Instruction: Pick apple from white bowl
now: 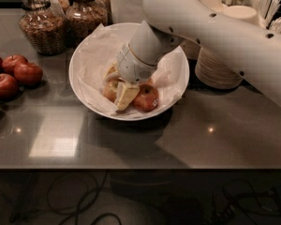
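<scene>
The white bowl point(178, 74), lined with crinkled white paper, stands at the middle of the grey counter. Two apples lie in it. The yellow-golden apple point(109, 92) lies on the left, and a redder apple point(147, 97) lies to its right. My gripper point(118, 86) reaches down into the bowl from the upper right and sits right over the yellow-golden apple, covering most of it. The redder apple lies just beside the gripper.
Several dark-red apples point(14, 74) lie at the counter's left edge. Two glass jars point(42, 25) stand behind the bowl on the left. Stacked beige bowls point(218, 67) stand close to the bowl's right, under my arm. The counter's front edge runs below the bowl.
</scene>
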Action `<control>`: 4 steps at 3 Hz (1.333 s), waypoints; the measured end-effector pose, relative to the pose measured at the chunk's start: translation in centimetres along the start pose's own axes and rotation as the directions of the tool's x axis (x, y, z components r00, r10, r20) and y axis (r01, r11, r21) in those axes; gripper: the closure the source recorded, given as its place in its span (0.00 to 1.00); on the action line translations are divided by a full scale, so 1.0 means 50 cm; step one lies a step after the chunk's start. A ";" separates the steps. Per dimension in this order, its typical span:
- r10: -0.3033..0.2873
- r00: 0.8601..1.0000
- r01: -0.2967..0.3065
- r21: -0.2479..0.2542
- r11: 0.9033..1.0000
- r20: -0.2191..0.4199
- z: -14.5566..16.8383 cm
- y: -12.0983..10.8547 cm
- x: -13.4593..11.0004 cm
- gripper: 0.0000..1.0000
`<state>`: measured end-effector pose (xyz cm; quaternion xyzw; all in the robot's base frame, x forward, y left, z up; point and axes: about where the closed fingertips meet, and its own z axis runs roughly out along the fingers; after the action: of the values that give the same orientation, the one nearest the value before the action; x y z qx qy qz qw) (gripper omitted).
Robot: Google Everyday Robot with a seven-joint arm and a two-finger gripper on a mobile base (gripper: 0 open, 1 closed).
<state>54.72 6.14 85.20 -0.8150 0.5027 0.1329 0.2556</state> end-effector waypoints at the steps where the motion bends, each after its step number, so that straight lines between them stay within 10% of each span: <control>1: -0.001 1.000 0.001 0.003 1.000 0.026 -0.001 -0.002 0.002 1.00; 4: -0.071 0.980 0.038 0.177 0.984 0.184 -0.163 -0.041 -0.008 1.00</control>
<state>56.02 2.70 92.76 -0.7871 0.4630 0.1589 0.3754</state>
